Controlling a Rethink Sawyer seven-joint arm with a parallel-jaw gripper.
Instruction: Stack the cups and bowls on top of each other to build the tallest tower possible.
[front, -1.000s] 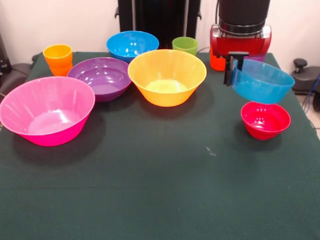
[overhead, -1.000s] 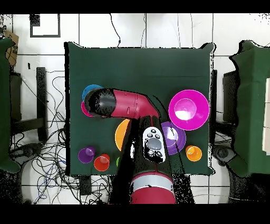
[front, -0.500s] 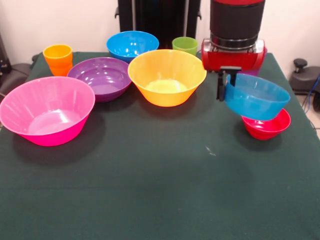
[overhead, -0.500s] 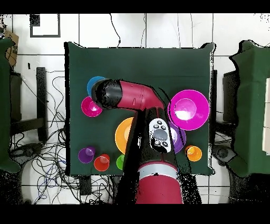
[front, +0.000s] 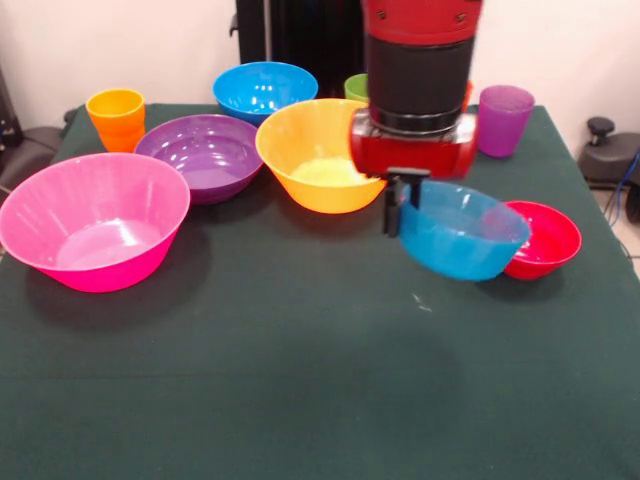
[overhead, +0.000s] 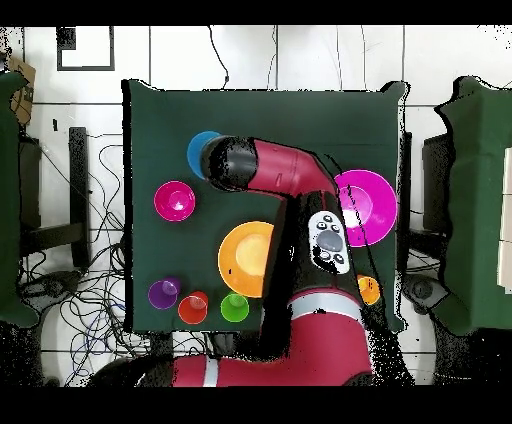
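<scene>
My gripper (front: 396, 222) is shut on the left rim of the small light-blue bowl (front: 462, 232) and holds it, tilted, well above the cloth to the left of the small red bowl (front: 543, 238). In the overhead view the light-blue bowl (overhead: 199, 150) peeks out from under the wrist. The large orange bowl (front: 322, 152) stands alone behind the gripper. The pink bowl (front: 93, 220), purple bowl (front: 199, 155) and blue bowl (front: 263, 90) stand to the left. The yellow-orange cup (front: 116, 118), green cup (front: 354, 86) and purple cup (front: 503, 119) stand at the back. The red-orange cup (overhead: 193, 307) shows overhead. No tower stands.
The green cloth table (front: 300, 380) has open room at its front half. The arm (overhead: 300, 195) covers the purple and blue bowls in the overhead view. Cables lie on the floor around the table.
The gripper has carried the light-blue bowl from above the red bowl leftward and lower, toward the table's middle. The purple cup has come into full view.
</scene>
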